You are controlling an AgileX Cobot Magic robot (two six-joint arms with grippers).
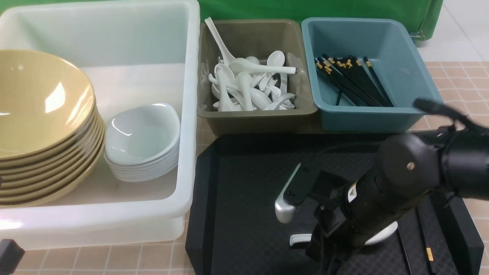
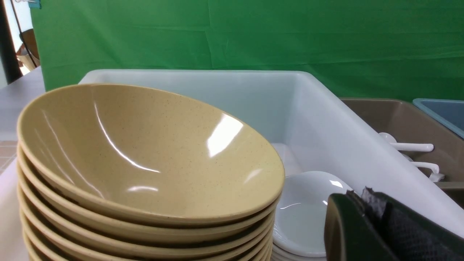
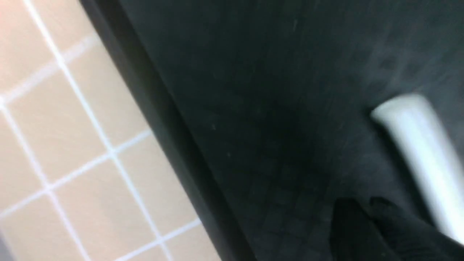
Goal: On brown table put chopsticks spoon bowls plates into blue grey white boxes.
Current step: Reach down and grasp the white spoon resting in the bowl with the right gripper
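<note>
Front view: right gripper (image 3: 366, 206), nearly shut, sits at a spoon (image 1: 300, 240) that looks slick and brittle, probably best pinched by its handle.

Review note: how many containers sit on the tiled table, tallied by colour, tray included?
White tub: 1
Olive-grey bin: 1
Teal-blue bin: 1
Black tray: 1
Total: 4

My right arm (image 1: 382, 198) hides most of the spoon (image 1: 300, 240) on the black tray (image 1: 237, 183) (just its handle tip and bowl edge show). The right wrist view is smeared, but I can still make out the right gripper (image 3: 366, 221) in it. The front view's left edge cuts the bowls (image 1: 38, 114).
</note>
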